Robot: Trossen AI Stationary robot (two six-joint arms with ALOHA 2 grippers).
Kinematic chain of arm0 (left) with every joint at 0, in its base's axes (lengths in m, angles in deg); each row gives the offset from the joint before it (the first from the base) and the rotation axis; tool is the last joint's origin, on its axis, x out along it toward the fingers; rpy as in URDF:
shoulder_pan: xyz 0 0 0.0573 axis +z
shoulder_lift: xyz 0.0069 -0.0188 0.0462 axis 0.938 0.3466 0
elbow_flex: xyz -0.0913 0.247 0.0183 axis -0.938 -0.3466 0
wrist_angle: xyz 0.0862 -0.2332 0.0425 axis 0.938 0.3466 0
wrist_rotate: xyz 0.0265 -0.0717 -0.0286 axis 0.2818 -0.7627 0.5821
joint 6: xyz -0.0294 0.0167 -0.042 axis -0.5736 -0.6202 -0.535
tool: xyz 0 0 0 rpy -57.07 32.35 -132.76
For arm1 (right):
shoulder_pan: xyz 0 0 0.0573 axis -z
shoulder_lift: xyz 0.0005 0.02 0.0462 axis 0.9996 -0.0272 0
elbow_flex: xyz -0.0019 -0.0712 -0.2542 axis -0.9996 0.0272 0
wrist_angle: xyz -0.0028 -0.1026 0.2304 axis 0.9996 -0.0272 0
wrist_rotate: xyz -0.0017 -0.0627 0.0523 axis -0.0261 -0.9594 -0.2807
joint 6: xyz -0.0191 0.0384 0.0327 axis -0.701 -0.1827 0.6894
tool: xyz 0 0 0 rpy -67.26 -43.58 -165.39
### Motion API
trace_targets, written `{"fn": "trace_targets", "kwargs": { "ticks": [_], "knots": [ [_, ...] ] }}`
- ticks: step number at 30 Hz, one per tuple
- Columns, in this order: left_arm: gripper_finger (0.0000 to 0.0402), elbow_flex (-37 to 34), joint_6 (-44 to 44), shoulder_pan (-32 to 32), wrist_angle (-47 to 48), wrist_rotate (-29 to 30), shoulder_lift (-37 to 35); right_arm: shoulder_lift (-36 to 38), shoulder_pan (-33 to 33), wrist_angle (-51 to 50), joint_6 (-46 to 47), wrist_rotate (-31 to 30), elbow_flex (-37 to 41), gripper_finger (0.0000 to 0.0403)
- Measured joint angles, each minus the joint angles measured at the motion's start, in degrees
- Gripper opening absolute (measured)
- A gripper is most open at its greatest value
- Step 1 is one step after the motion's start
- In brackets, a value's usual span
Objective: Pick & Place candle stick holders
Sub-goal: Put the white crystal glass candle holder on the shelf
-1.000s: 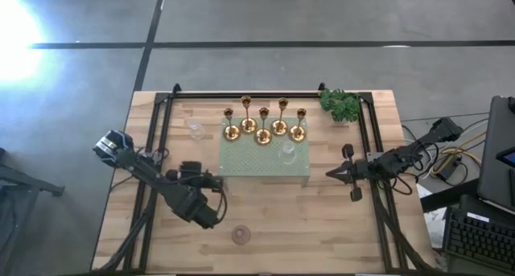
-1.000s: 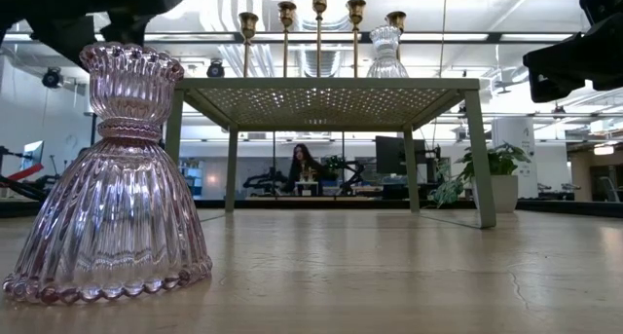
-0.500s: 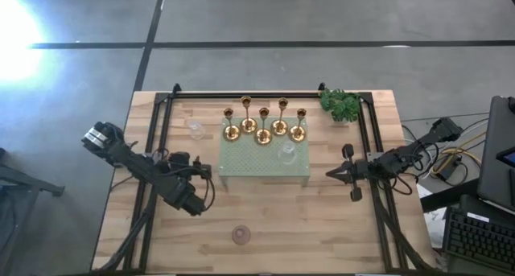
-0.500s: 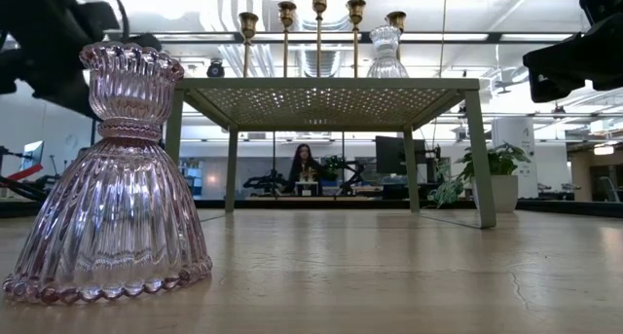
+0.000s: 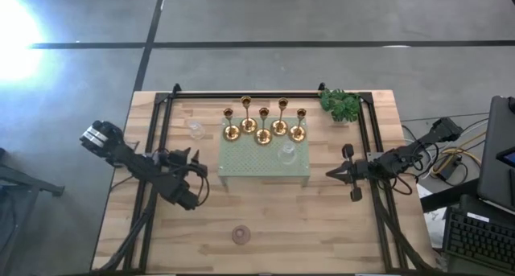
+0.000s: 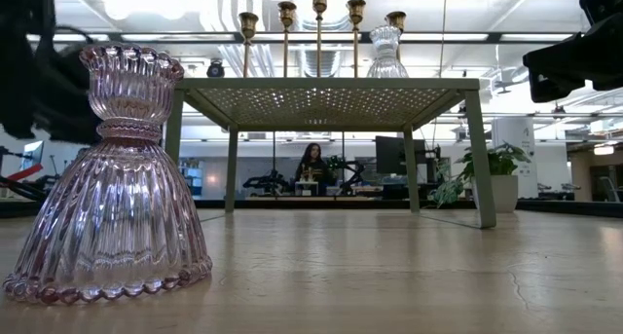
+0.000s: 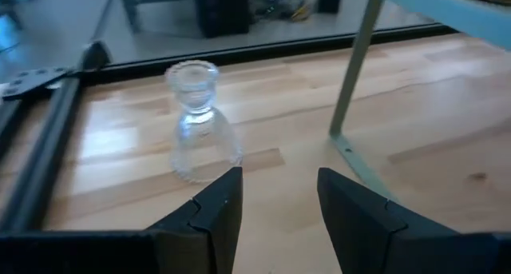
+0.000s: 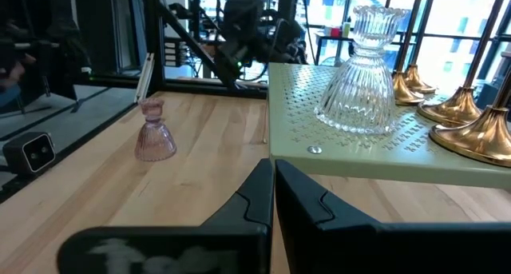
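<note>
Five gold-brass candle stick holders (image 5: 263, 125) and one clear glass holder (image 5: 286, 152) stand on the pale green perforated tray (image 5: 241, 167). A second clear glass holder (image 5: 194, 129) stands on the table left of the tray and also shows in the left wrist view (image 7: 200, 122). The pinkish glass holder (image 5: 240, 234) stands on its wide base near the table's near edge (image 6: 107, 178). My left gripper (image 5: 191, 160) is open and empty (image 7: 279, 194), pointing at the clear holder on the table from its near side. My right gripper (image 5: 334, 173) is shut and empty (image 8: 272, 182), right of the tray.
A green leafy potted plant stands at the table's far right. Black frame rails (image 5: 157, 139) run along the left, far and right sides. The tray stands on thin legs (image 7: 351, 74). Bare wood lies between the tray and the pinkish holder.
My left gripper has moved toward the table's left and far edge, and has turned to face the clear holder on the table. The holders have kept still.
</note>
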Motion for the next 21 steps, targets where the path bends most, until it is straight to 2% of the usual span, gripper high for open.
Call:
{"fn": "trace_targets", "kwargs": {
  "ticks": [5,7,11,21],
  "knots": [
    [0.0168,-6.94,6.07,0.56,-11.87,2.37,0.00,0.00,-0.02,0.00,0.01,0.00,0.00,0.0009],
    [0.0168,-8.96,8.12,0.79,-14.21,5.41,0.01,0.00,-0.02,0.00,0.01,-0.01,0.00,0.0009],
    [0.0168,-11.38,9.89,2.77,-14.77,10.72,0.02,0.00,0.00,0.00,0.02,0.00,0.00,0.0009],
    [0.0168,-14.51,14.56,11.41,-18.89,11.94,0.04,0.00,0.00,0.00,0.02,-0.02,0.00,0.0009]
  ]
}}
